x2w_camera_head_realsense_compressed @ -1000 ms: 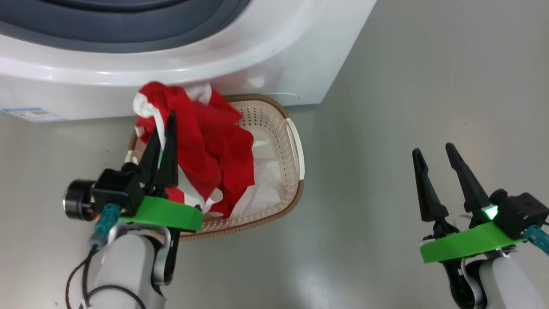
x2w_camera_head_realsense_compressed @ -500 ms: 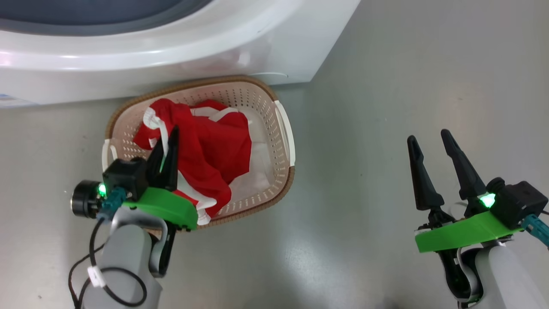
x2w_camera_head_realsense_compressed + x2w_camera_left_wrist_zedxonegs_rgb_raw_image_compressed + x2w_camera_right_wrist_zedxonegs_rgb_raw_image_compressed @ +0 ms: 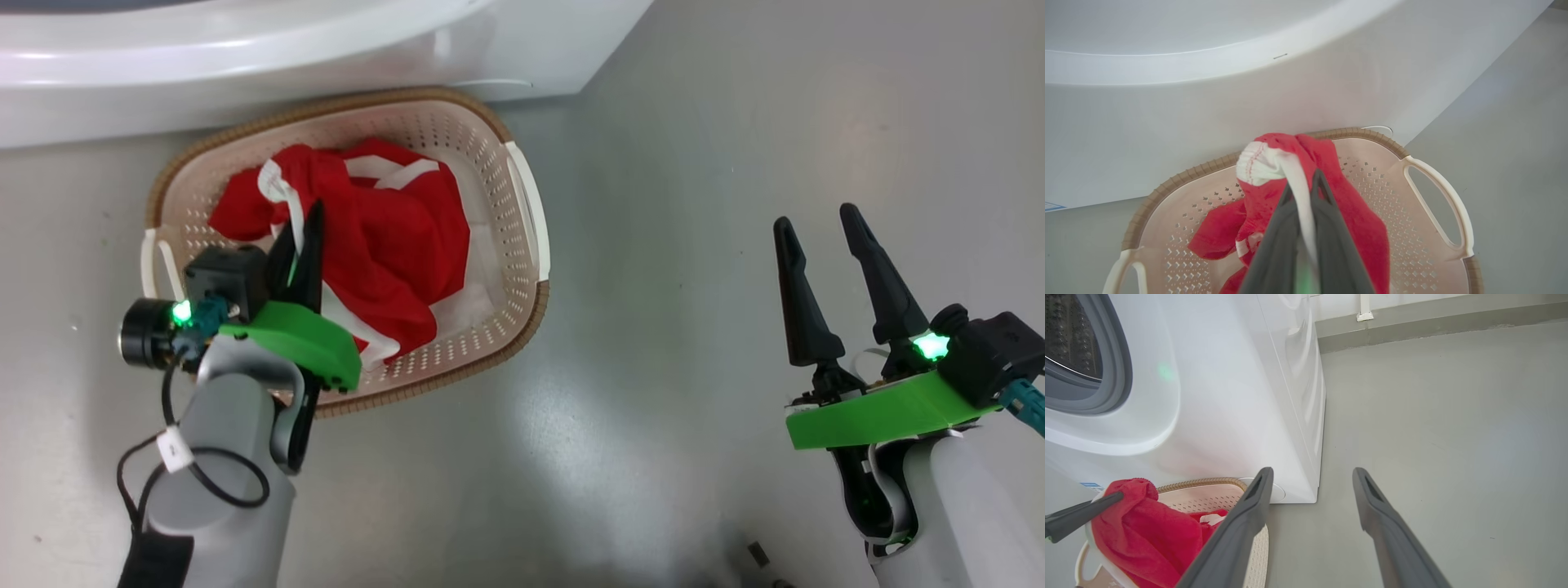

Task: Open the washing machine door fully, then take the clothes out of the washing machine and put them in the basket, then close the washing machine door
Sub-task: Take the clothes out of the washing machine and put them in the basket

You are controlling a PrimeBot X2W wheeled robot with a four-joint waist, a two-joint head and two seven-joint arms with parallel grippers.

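Clothes [image 3: 400, 245] in left claw [image 3: 304, 224], w/in basket [image 3: 506, 245] rim; grey floor [image 3: 735, 122] rt.

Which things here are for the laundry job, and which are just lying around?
For the job:
- clothes, pinched by the shut left gripper
- basket below them
- washing machine
- open right gripper, holding nothing

Just around:
- small dark scrap on the floor
- grey skirting
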